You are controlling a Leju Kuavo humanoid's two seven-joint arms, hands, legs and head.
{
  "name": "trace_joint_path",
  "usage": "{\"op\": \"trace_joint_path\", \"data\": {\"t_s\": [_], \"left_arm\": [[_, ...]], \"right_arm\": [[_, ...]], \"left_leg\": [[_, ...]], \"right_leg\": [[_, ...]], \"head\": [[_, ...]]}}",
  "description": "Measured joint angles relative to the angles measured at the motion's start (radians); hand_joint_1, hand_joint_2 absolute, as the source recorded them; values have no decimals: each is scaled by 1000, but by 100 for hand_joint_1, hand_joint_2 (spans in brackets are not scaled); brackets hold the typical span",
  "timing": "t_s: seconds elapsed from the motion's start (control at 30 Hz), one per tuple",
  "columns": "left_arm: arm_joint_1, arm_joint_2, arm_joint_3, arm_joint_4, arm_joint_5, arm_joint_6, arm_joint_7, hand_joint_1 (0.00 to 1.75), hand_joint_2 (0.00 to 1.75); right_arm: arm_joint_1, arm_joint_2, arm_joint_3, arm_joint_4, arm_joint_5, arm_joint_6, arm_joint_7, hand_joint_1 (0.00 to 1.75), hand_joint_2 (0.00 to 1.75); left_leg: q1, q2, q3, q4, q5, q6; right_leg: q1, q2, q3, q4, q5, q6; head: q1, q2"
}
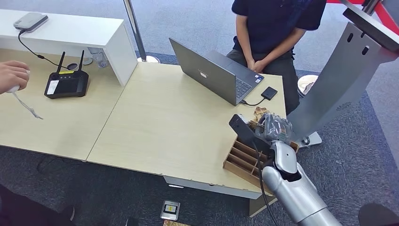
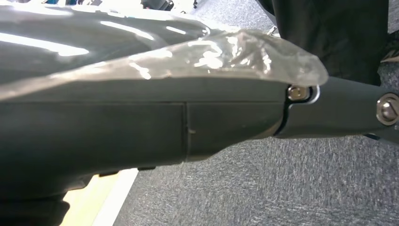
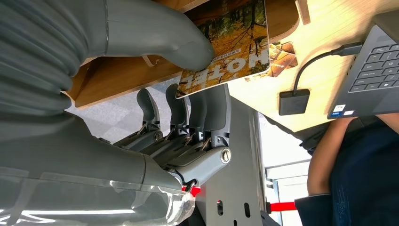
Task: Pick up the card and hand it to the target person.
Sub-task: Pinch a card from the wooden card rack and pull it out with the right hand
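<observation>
Two people are at the desk (image 1: 155, 122) in the head view: one seated behind an open grey laptop (image 1: 214, 75) at the far edge, and another whose hand (image 1: 13, 75) comes in from the left, holding something white with a cord. A black router (image 1: 67, 84) stands on the adjoining desk, and a small black adapter (image 1: 269, 92) lies cabled beside the laptop. The right hand (image 1: 275, 128) reaches over a slotted wooden organizer (image 1: 242, 160) at the desk's near right corner (plastic film wraps the wrist). From the left wrist view, the left hand (image 2: 339, 110) shows as a dark shell above grey carpet, a strip of light wood at the picture's lower edge; whether its fingers are curled or spread cannot be told. In the right wrist view the card (image 3: 233, 42), printed with an autumn forest and the word HOTEL, is pinched by the right hand: the thick grey thumb (image 3: 188, 49) presses its printed face, and the dark fingers (image 3: 207, 106) back it from the other side. The card sits at the organizer's edge, with a second, similar card (image 3: 282, 54) partly showing beyond it.
</observation>
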Motion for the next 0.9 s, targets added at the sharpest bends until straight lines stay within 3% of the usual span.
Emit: {"op": "trace_joint_path", "data": {"t_s": [0.17,0.3,0.67,0.9], "left_arm": [[0,0,0,0,0,0,1,0,0],[0,0,0,0,0,0,2,0,0],[0,0,0,0,0,0,0,0,0],[0,0,0,0,0,0,-4,0,0]], "right_arm": [[-2,3,-1,6,-5,-6,-5,127,175],[-2,7,-6,11,-15,-19,-14,138,175],[-2,9,-22,-25,-104,-8,-46,140,175],[-2,10,-23,-54,-73,3,-27,148,175]], "left_leg": [[0,0,0,0,0,0],[0,0,0,0,0,0],[0,0,0,0,0,0],[0,0,0,0,0,0]], "right_leg": [[0,0,0,0,0,0],[0,0,0,0,0,0],[0,0,0,0,0,0],[0,0,-1,0,0,0]], "head": [[0,0],[0,0],[0,0],[0,0]]}}
